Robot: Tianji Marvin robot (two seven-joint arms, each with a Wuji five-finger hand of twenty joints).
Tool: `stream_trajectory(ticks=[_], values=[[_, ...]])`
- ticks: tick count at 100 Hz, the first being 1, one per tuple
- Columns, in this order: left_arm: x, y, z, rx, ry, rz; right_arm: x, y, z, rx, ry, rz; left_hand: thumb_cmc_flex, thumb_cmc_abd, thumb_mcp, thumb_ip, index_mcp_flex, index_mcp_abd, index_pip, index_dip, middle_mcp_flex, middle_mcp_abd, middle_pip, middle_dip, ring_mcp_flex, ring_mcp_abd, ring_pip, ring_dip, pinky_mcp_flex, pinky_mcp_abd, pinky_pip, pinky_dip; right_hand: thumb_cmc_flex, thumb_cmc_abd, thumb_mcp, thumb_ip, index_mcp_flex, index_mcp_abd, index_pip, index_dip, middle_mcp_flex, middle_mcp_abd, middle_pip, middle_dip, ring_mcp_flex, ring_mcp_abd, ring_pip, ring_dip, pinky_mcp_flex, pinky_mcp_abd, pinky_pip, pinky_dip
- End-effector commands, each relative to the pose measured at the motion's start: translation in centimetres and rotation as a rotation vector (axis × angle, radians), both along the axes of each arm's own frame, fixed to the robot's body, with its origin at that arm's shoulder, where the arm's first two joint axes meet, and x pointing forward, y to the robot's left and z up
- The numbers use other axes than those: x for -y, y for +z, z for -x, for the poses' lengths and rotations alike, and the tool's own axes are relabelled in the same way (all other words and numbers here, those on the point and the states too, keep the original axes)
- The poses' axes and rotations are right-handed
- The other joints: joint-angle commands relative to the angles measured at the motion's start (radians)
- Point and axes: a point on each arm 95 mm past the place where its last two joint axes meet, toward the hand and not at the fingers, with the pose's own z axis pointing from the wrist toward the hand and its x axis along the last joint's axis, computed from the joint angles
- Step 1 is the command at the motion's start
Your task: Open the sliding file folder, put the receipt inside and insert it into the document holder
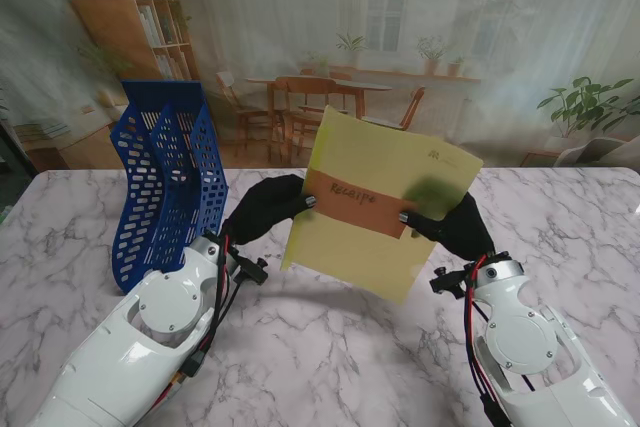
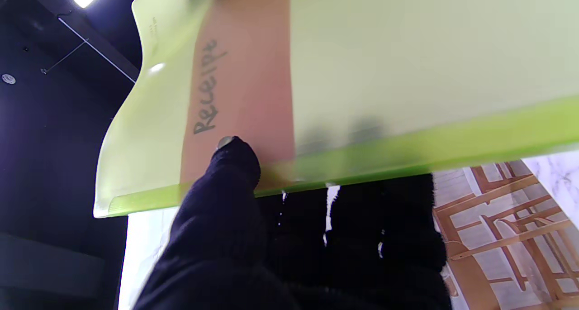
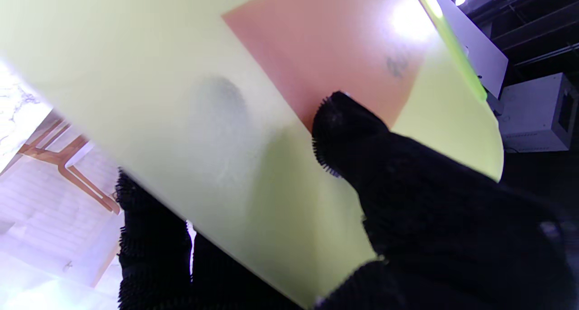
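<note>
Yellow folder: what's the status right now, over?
Both hands gripping: left hand and right hand hold the yellow folder up off the table. Receipt inside. Blue holder stands to the left, nothing in between.

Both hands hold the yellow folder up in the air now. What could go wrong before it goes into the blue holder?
1. The yellow folder is pinched only at its side edges by the left hand and right hand; it already bends, so it could slip or buckle.
2. The orange receipt might slide inside if the folder tilts.
3. The blue document holder leans, so the folder could catch its rim.
</note>
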Motion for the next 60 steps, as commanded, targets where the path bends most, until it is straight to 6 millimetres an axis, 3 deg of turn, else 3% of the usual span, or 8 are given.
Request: stream_trajectory(ticks=[1, 60], values=[[0.6, 1.3, -0.1, 0.025, -0.018, 0.011, -0.1, -0.9, 0.0, -0.03, 0.006, 0.023, 0.024, 0.041, 0.005, 0.024, 0.031, -0.042, 0.032, -0.003, 0.034, -0.015, 0.006, -0.004, 0.023, 0.01, 0.032, 0.006, 0.013, -0.026, 0.051, 0.026, 0.06, 0.041, 0.094, 0.036, 0.099, -0.095, 0.082, 0.042, 0.026, 0.01, -0.002, 0.016, 0.042, -0.029, 0.086, 0.024, 0.014, -0.002, 0.028, -0.003], [0.8, 2.8, -0.3, 0.065, -0.019, 0.004, 0.1, -2.1, -0.4, -0.048, 0.027, 0.152, 0.005, 0.06, -0.007, 0.016, 0.043, -0.032, 0.001, -0.024, 0.038, -0.007, 0.004, -0.006, 0.025, 0.021, 0.035, 0.007, 0.015, -0.019, 0.056, 0.028, 0.056, 0.03, 0.098, 0.035, 0.116, -0.084, 0.07, 0.036, 0.048, 0.018, -0.022, 0.037, 0.054, -0.019, 0.108, 0.039, 0.021, 0.003, 0.041, 0.013]])
